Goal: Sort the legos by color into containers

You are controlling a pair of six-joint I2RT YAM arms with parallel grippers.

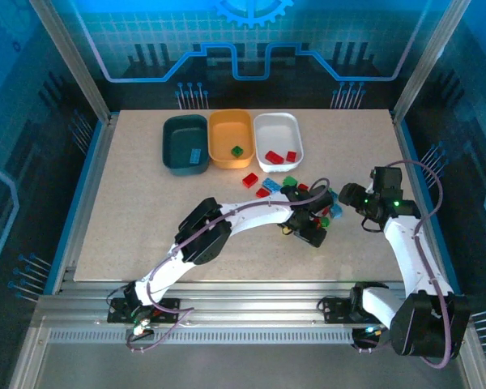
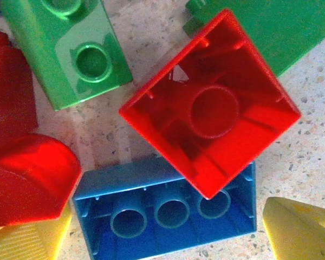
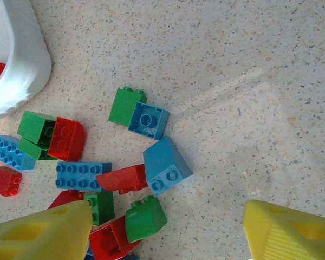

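Note:
The legos lie in a heap just in front of three containers: a dark teal tub, an orange-yellow tub and a white tub. My left gripper hangs low over the heap, open. Its yellow fingertips stand either side of an upturned blue brick. An upturned red brick lies partly over that blue one. My right gripper is open above the heap's right edge, with a green brick near its left finger and a blue sloped brick beyond.
The teal tub holds a blue brick, the orange-yellow one a green brick, the white one two red bricks. Both arms meet over the heap, close together. Bare tabletop lies to the right of the bricks.

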